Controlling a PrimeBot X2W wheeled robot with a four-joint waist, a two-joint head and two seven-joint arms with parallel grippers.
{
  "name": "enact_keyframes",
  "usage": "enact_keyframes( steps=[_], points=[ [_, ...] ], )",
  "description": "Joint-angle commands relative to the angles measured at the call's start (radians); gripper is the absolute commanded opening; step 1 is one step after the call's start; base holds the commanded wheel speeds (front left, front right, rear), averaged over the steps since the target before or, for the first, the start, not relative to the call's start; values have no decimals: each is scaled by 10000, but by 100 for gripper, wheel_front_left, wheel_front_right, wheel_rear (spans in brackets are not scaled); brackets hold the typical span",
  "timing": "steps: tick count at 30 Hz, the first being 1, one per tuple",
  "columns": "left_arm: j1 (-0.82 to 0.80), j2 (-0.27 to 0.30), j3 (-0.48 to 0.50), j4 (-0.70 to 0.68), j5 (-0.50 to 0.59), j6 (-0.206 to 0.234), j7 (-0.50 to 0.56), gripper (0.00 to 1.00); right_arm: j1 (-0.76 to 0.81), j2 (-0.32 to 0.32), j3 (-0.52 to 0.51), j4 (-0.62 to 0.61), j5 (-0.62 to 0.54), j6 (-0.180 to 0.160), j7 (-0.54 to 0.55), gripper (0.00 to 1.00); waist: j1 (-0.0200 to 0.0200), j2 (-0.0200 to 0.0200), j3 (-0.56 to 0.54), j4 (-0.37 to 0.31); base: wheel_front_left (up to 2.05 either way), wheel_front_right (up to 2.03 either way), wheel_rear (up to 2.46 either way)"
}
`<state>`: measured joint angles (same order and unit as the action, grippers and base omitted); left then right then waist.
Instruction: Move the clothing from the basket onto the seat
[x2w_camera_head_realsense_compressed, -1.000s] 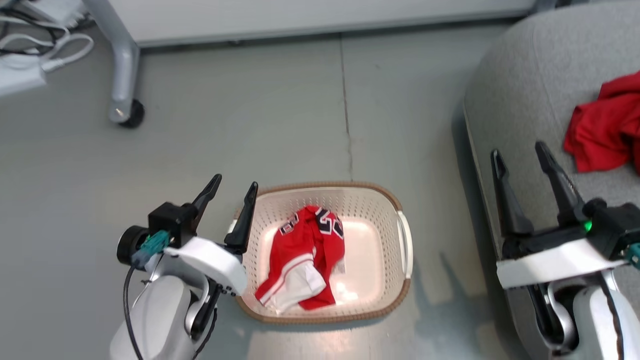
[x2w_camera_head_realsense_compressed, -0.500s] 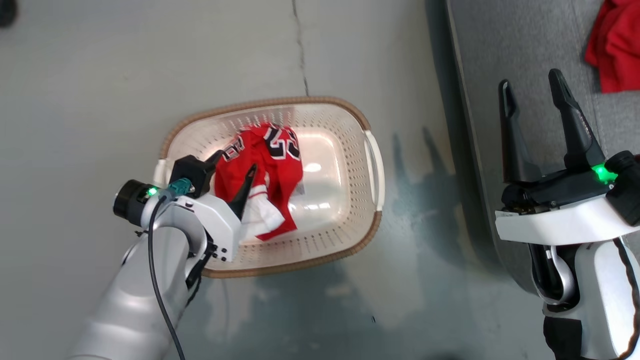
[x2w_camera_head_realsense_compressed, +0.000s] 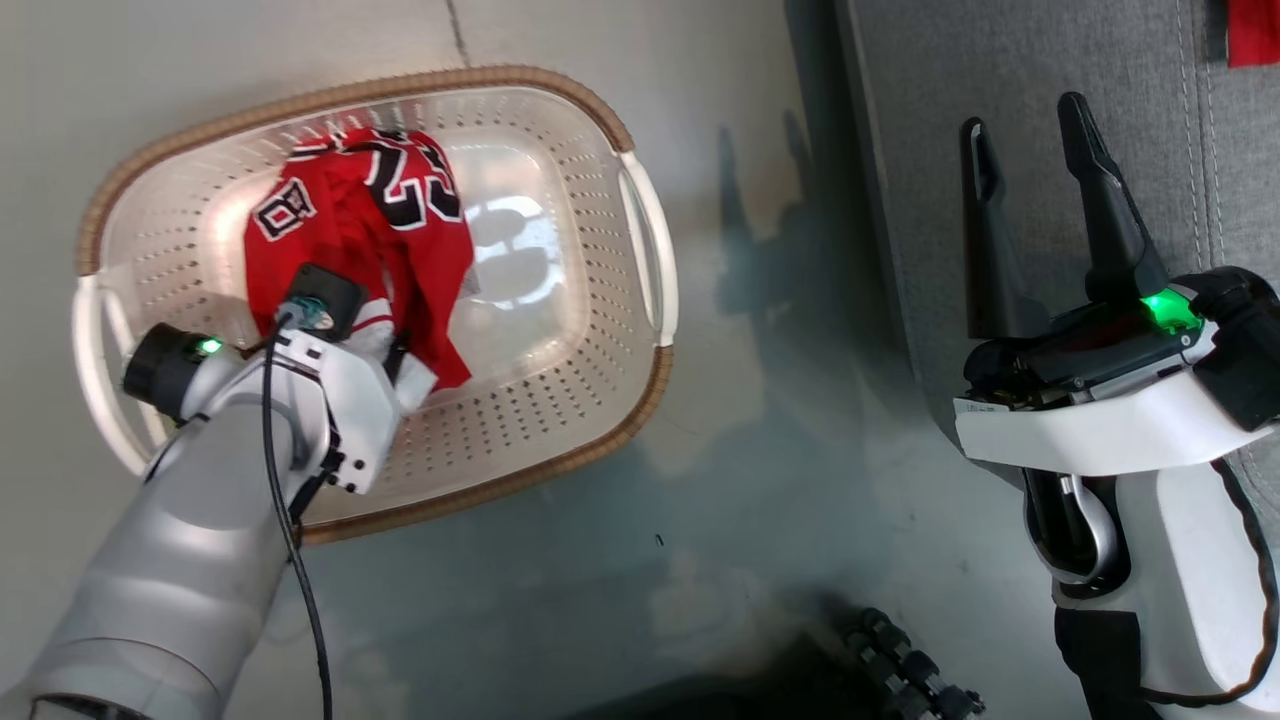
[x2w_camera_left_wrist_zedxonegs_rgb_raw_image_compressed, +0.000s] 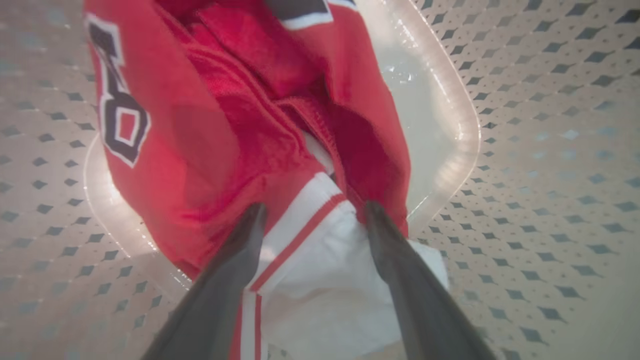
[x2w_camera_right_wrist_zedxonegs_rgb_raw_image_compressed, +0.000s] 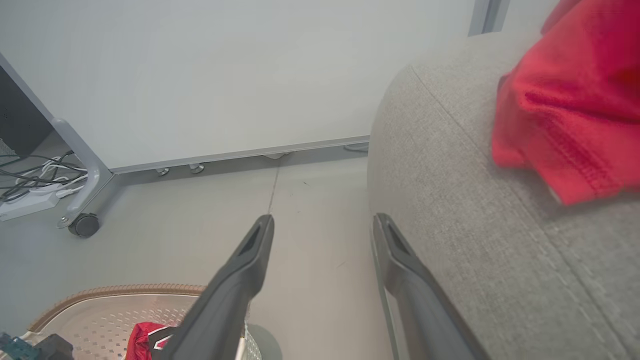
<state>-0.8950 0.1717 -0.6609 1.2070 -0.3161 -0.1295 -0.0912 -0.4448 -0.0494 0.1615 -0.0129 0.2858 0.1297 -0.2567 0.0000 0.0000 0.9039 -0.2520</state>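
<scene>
Grasping of the garment in the basket is, by my judgement, the step in hand. A bright red soft jersey with white trim and a black-and-white number 23 (x2w_camera_head_realsense_compressed: 350, 210) is lying crumpled inside the cream-white perforated plastic basket with a brown woven-look rim (x2w_camera_head_realsense_compressed: 560, 380), which is standing on the grey floor (x2w_camera_head_realsense_compressed: 760, 420).

The left tool (x2w_camera_left_wrist_zedxonegs_rgb_raw_image_compressed: 315, 206) is hanging low inside the basket with its two dark fingers spread wide. They are straddling the white striped hem of the jersey, and the tips appear to be touching the cloth, but nothing is being pinched yet.

The right tool (x2w_camera_head_realsense_compressed: 1025, 115) is hovering wide open and empty over the edge of the large grey fabric-upholstered seat (x2w_camera_head_realsense_compressed: 920, 80), well apart from the basket. Another red garment (x2w_camera_right_wrist_zedxonegs_rgb_raw_image_compressed: 570, 110) is lying on the seat, so part of the task looks done.

The next move is asking the left tool to close firmly on a thick fold of the hem, because thin cloth is likely to slip. After this the jersey needs lifting clear of the basket wall and carrying toward the seat.
</scene>
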Motion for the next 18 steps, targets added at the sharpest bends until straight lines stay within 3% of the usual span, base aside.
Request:
enact_keyframes(
  steps=[1, 8, 9, 10, 11, 18],
  points=[
    [-248, 156, -83, 141, -43, -12, 136, 100, -144, -22, 20, 21, 74, 20, -114, 100, 0, 0, 409, -374, 0, 0, 0],
    [-642, 442, -249, 612, -107, 111, 1007, 97, -133, -23, 126, -275, 301, 20, -111, 100, 0, 0, 678, -595, 0, 0, 0],
    [-669, 450, -269, 635, -100, 130, 1045, 53, -115, -22, 140, -297, 321, 20, -109, 100, 0, 0, 683, -610, 0, 0, 0],
    [-703, 458, -254, 651, -128, 189, 1017, 19, -100, -22, 144, -311, 325, 20, -100, 100, 0, 0, 681, -616, 0, 0, 0],
    [-720, 449, -278, 671, -120, 232, 1041, 0, -82, -22, 141, -328, 322, 20, -99, 100, 0, 0, 670, -615, 0, 0, 0],
    [-874, 240, -370, 719, -123, 385, 586, 0, 11, -23, 52, -379, 183, 20, -99, 100, 0, 0, 452, -386, 0, 0, 0]
  ],
)
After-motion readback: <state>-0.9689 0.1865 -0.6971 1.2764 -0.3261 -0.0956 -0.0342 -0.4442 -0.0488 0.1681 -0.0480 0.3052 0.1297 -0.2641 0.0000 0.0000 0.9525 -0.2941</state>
